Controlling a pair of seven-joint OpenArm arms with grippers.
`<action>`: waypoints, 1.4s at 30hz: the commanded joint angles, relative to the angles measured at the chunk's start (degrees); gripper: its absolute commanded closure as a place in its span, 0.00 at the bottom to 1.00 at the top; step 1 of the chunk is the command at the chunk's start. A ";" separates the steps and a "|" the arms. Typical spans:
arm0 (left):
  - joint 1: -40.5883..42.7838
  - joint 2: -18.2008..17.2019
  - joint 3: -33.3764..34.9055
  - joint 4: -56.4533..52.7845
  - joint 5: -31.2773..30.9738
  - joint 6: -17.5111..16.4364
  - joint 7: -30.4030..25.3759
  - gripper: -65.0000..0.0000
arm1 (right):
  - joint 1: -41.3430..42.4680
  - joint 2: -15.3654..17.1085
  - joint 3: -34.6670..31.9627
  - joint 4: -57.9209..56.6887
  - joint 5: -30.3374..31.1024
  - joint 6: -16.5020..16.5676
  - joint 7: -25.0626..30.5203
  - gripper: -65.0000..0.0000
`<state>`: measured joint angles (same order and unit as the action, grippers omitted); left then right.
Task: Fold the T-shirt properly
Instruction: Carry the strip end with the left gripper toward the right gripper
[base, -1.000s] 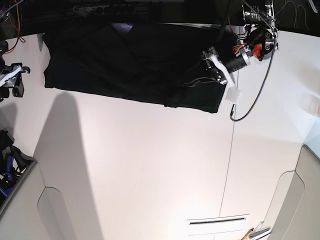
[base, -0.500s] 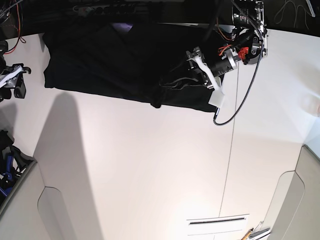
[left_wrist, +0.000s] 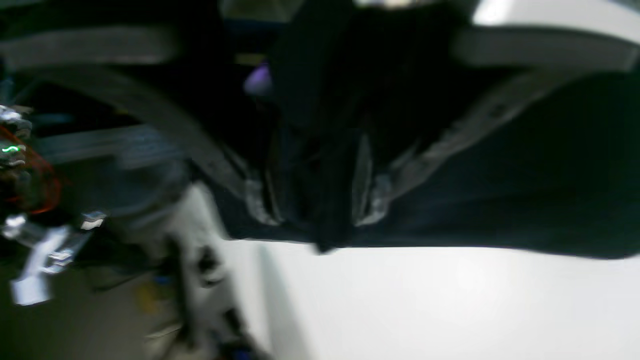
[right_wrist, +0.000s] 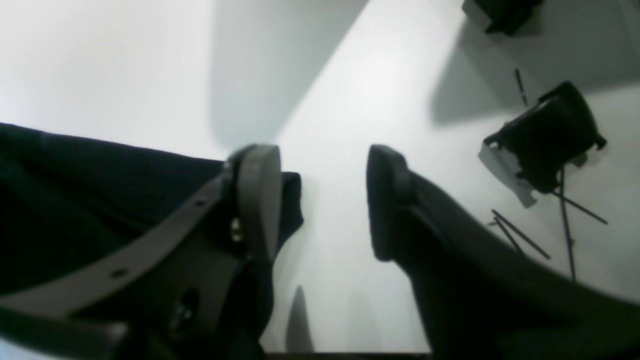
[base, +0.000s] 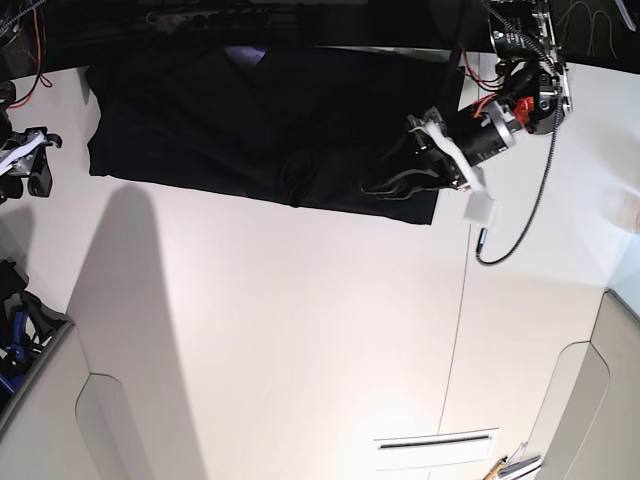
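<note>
The black T-shirt (base: 220, 120) lies spread along the table's far edge, with a bunched ridge (base: 310, 170) near its front hem. My left gripper (base: 395, 172) hovers over the shirt's right part. In the blurred left wrist view its fingers (left_wrist: 255, 195) stand apart, open, above dark folds of the T-shirt (left_wrist: 500, 200). My right gripper (base: 30, 165) waits at the table's left edge. In the right wrist view the right gripper (right_wrist: 322, 200) is open with only bare table between its fingers, and one finger (right_wrist: 260, 200) overlaps the T-shirt's corner (right_wrist: 100, 200).
The white table (base: 300, 330) has a thin seam (base: 460, 300) and a white label (base: 435, 448) near the front. A black cable (base: 520, 215) with a white tag (base: 480, 208) hangs from the left arm. Beyond the right gripper are a black object (right_wrist: 545, 140) and thin rods.
The left gripper dragged a fold of the shirt leftward, opened and let it go, then moved back right. The fold stays bunched near the hem. The right arm has not moved.
</note>
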<state>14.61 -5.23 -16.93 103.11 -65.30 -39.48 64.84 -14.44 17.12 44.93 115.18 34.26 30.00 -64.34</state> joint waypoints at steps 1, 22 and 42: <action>-0.46 -1.01 -1.40 1.31 -0.22 -0.52 -0.74 0.69 | 0.28 0.94 0.35 0.74 0.66 -0.22 1.11 0.57; 6.80 -5.88 -0.37 1.31 10.38 -0.52 -0.66 1.00 | 0.26 0.94 0.35 0.74 0.66 -0.24 1.14 0.57; 6.34 -6.38 13.03 11.91 -6.21 -0.52 8.44 1.00 | 0.26 0.96 0.35 0.74 0.63 -0.22 1.09 0.57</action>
<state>21.21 -11.42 -3.64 113.99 -70.26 -39.46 74.11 -14.44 17.15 44.93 115.18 34.26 30.00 -64.36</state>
